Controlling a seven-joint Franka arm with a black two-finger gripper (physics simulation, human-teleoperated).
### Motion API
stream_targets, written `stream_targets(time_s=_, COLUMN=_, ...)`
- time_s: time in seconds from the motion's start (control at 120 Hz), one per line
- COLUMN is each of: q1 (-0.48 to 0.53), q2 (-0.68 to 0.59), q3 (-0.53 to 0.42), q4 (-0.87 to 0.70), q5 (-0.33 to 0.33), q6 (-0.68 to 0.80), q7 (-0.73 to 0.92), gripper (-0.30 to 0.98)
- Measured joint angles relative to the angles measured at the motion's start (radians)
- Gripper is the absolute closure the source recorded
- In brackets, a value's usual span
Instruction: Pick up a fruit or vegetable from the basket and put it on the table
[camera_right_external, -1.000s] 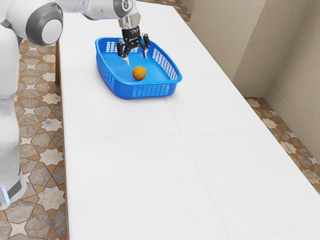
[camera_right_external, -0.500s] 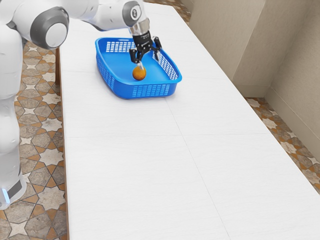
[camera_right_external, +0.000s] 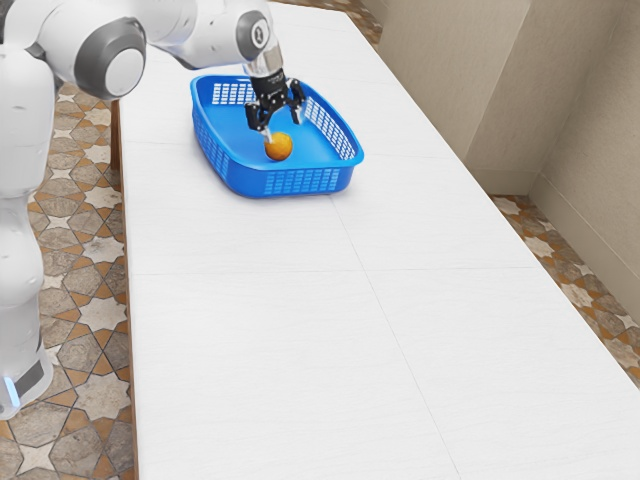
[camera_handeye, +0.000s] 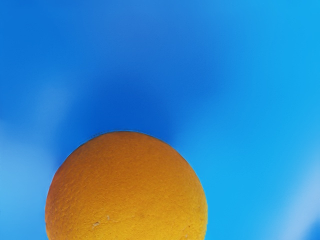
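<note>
I operate the arm (camera_right_external: 200, 35) from a distance. In the exterior view, it enters from the upper left and positions the gripper (camera_right_external: 281, 128) over the interior of the blue basket (camera_right_external: 245, 178). Gripper state: open. The two fingers stand spread, with a clear gap between them, and point down into the basket. I observe no grip on any item.

Target item: one orange (camera_right_external: 278, 147). It lies inside the basket, on the basket floor, near the wall closest to the exterior camera. The gripper is just above it. One fingertip is close to the upper part of the orange on the exterior view's left; I cannot tell whether the two touch. The other finger stands apart from the fruit, farther toward the exterior view's right.

The basket is upright on the white tabletop (camera_right_external: 250, 350), toward its far end. Its walls carry rows of openings, and its rim has rounded corners. In the wrist view, the rounded, finely pitted skin of the orange appears close to the camera, against the blurred blue of the basket. The orange is not on the tabletop.
</note>
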Motion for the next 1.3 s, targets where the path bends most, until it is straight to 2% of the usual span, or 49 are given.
stream_targets(time_s=0.308, q1=0.008, q2=0.054, q3=-0.019, q4=0.005, q5=-0.057, q6=-0.001, q7=0.013, gripper=0.00)
stream_targets(time_s=1.017, q1=0.054, q2=0.088, q3=-0.057, q4=0.009, q5=-0.065, q6=0.001, q7=0.030, gripper=0.00)
stream_targets(time_s=1.3, q1=0.054, q2=0.079, q3=-0.066, q4=0.011, q5=-0.065, q6=0.002, q7=0.030, gripper=0.27)
